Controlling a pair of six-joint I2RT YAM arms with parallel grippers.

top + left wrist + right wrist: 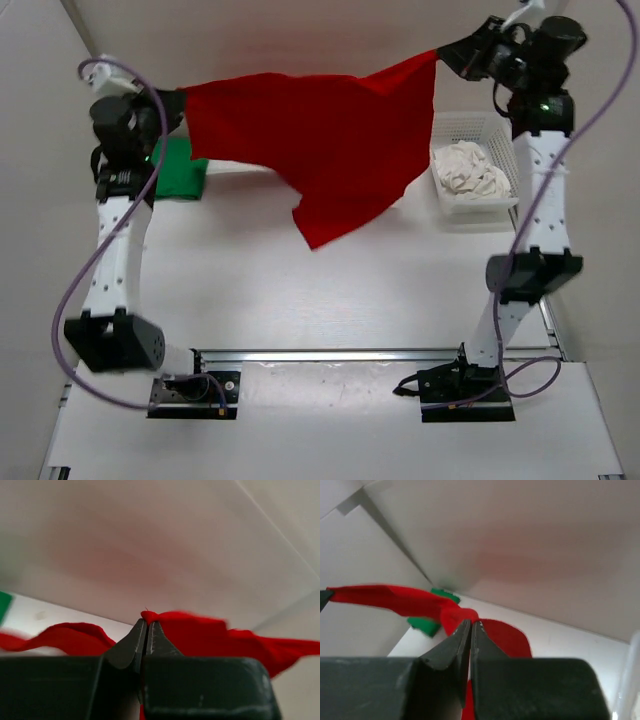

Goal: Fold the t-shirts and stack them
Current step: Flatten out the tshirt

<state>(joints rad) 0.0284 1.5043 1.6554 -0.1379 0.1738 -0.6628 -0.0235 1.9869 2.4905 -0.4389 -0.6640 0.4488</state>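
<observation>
The red t-shirt [320,150] hangs spread in the air above the far half of the table, held by its two upper corners. My left gripper [178,103] is shut on its left corner, and red cloth [200,630] bunches at the closed fingertips. My right gripper [447,52] is shut on the right corner, with the red cloth [455,612] pinched between its jaws. The green t-shirt [180,170] lies folded on the table at the far left, under the left arm. An off-white t-shirt [470,172] lies crumpled in the basket.
The white mesh basket [480,125] stands at the far right of the table [330,300]. White walls close in behind and on both sides. Both arm bases sit on the rail at the near edge.
</observation>
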